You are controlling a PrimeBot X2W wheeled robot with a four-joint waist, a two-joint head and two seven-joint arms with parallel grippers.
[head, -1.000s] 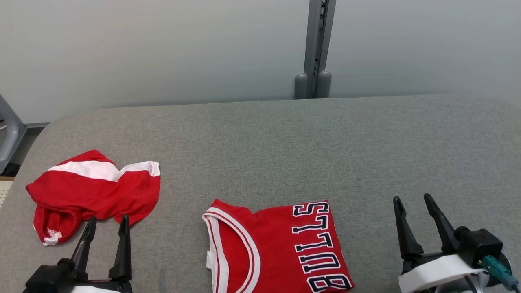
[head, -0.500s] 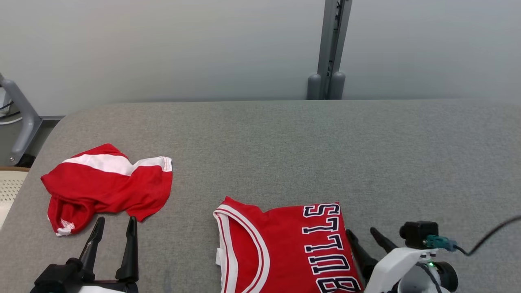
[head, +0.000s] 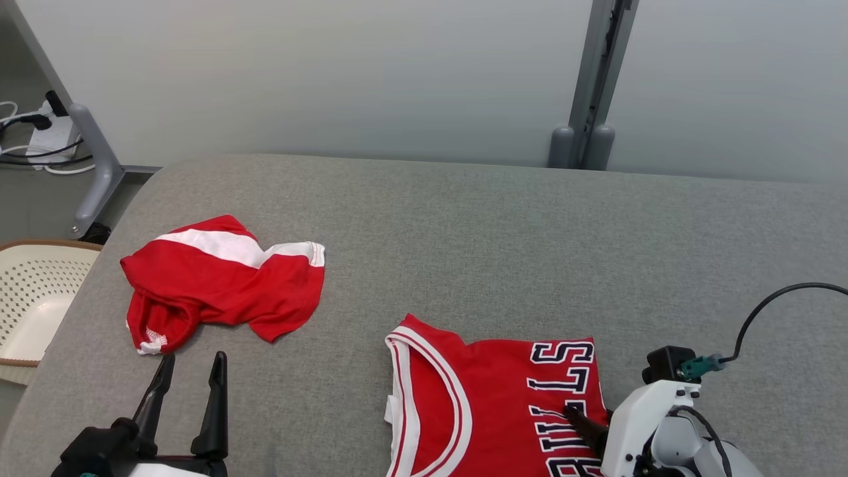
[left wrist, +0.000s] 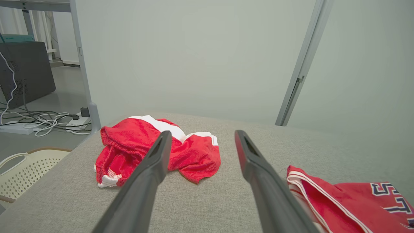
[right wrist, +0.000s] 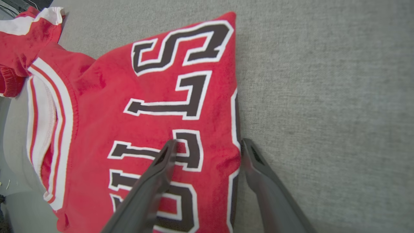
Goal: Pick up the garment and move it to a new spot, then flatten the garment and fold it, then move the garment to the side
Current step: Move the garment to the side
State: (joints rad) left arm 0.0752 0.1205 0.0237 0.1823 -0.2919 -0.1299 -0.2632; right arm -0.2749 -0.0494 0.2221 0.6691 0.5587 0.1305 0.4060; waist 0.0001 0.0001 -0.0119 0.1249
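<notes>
Straddling edge of folded red basketball jersey, lower centre, with right gripper spread open. Judging it soft, light, floppy; favouring pinch through all layers.

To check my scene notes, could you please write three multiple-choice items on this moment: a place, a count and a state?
1. In the head view, where do the crumpled red shorts lie relative to the folded Bulls jersey? A) left of it B) right of it C) on it
2. How many red garments lie on the grey table? A) one B) two C) three
3. How do the fingers of the right gripper stand? A) shut on the jersey B) open, astride the jersey's edge C) open, far from the jersey
Answers: 1 A, the shorts lie apart on the left; 2 B, only shorts and jersey; 3 B, one finger over the lettering, one over the table.
</notes>
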